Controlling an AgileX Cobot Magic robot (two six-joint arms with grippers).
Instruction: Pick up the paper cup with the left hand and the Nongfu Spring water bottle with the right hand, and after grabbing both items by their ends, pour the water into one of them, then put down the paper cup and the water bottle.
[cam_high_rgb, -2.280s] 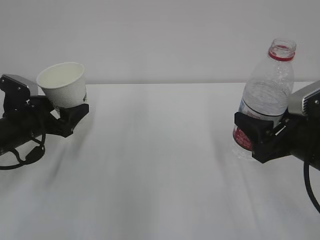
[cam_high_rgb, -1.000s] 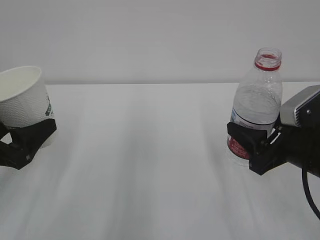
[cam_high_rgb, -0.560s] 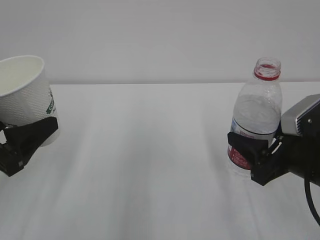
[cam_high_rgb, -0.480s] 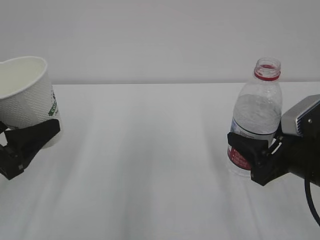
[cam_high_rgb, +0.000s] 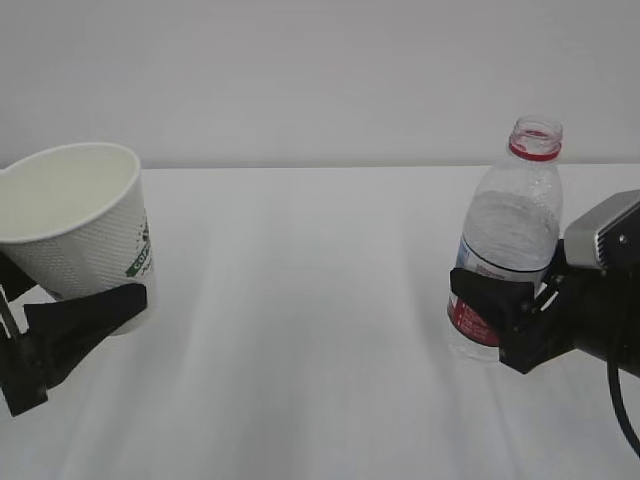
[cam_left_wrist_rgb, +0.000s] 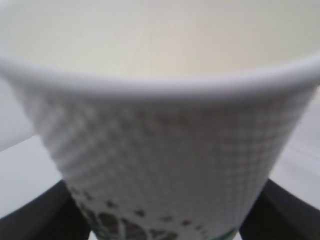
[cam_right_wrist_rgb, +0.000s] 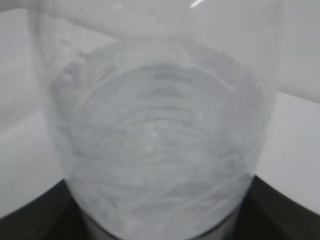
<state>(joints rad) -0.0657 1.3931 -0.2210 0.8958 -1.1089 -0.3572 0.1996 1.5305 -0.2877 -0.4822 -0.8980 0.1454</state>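
The white paper cup (cam_high_rgb: 85, 225), with a green logo on its side, hangs tilted at the far left with its mouth up and leaning left. My left gripper (cam_high_rgb: 105, 300) is shut on its lower part. In the left wrist view the cup (cam_left_wrist_rgb: 165, 130) fills the frame, with black fingers (cam_left_wrist_rgb: 42, 215) at both lower corners. At the right the capless Nongfu Spring water bottle (cam_high_rgb: 515, 230) stands upright, partly filled with water. My right gripper (cam_high_rgb: 485, 300) is shut on its red label. The bottle (cam_right_wrist_rgb: 160, 140) fills the right wrist view, again with fingers (cam_right_wrist_rgb: 287, 212) at both lower corners.
A white table (cam_high_rgb: 310, 330) runs between the two arms, with a plain pale wall behind it. The bottle's base is close to the table surface; I cannot tell whether it touches.
My left gripper has carried the cup to the left and nearer to the camera. The right gripper has lowered the bottle a little, keeping it upright.
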